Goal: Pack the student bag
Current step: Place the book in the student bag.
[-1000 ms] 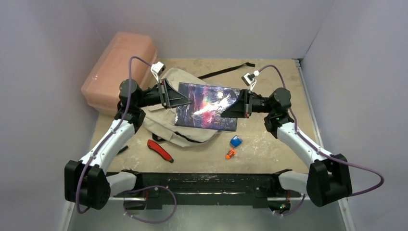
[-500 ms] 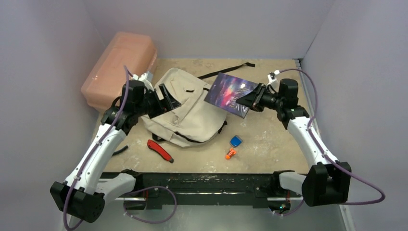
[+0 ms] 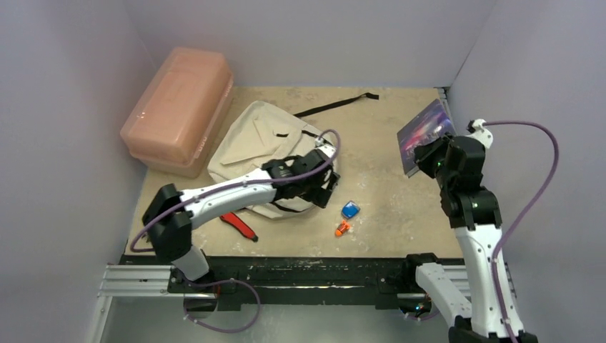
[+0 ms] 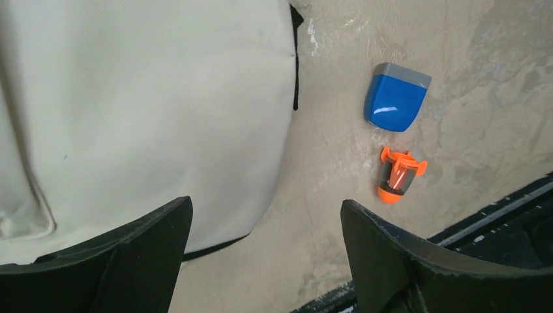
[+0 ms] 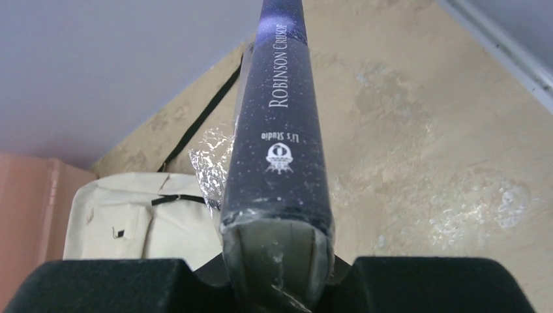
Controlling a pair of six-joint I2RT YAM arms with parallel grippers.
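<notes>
— Beige fabric student bag (image 3: 250, 139): where do you have it?
— Flat on the table (image 3: 386, 193), left of centre, just beside the pink box (image 3: 179, 107). Its long axis runs far to near, leaning a bit to your right at the near end. I see no open mouth from above and can't tell if a zip is undone.
— Which arm is nearer?
— Your left. The left end effector (image 3: 319, 186) hangs over the bag's near right corner, released, jaws wide, nothing in them. Its wrist view has bag cloth under one finger and bare table between the jaws. A small blue piece (image 4: 396, 98) and an orange piece (image 4: 399, 176) lie just beyond.
— And the right?
— The right end effector (image 3: 431, 153) is clenched on the book (image 3: 425, 128), held up on edge near the right wall, well apart from the bag. The bag lies to its left, across the table.
— Next move?
— My guess: you open the bag with the left, then carry the book leftward, spine lined up with that long axis. Soft cloth may sag and catch the book's corner.
</notes>
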